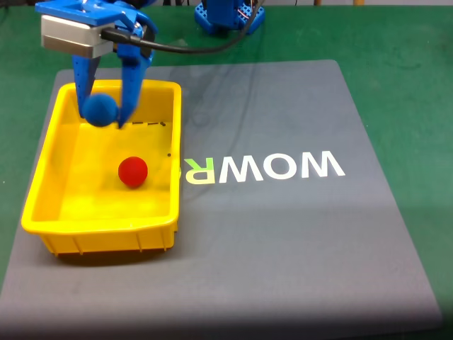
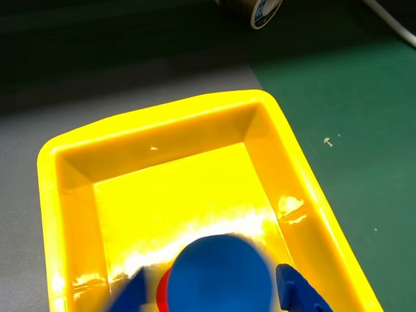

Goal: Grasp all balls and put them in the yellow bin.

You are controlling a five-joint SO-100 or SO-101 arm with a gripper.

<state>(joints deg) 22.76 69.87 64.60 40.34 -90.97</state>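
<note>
Right now I see the 2 blue fingers (image 1: 132,85) pointing down over the far end of the yellow bin (image 1: 42,191), with the blue ball (image 1: 100,110) sitting between them near their tips. The fingers look spread a little wider than the ball, and the ball is blurred in the wrist view, so I cannot tell whether the gripper (image 1: 102,117) is pinching it or has let go.

From the wrist view the blue ball (image 2: 221,273) fills the bottom centre, flanked by a finger (image 2: 302,292) on the right and another on the left, and a sliver of the red ball (image 2: 162,292) peeks out just behind its left edge.

On the fixed view the red ball (image 1: 132,171) rests on the bin floor, about mid-length and nearer the right wall, below the gripper in the picture.

Outward from there, the bin stands on the left part of a grey mat (image 1: 297,241) printed with inverted lettering (image 1: 265,167), its right wall just beside the letters. Green table (image 1: 403,64) surrounds the mat, and the arm's blue base (image 1: 230,15) stands at the top edge.
</note>
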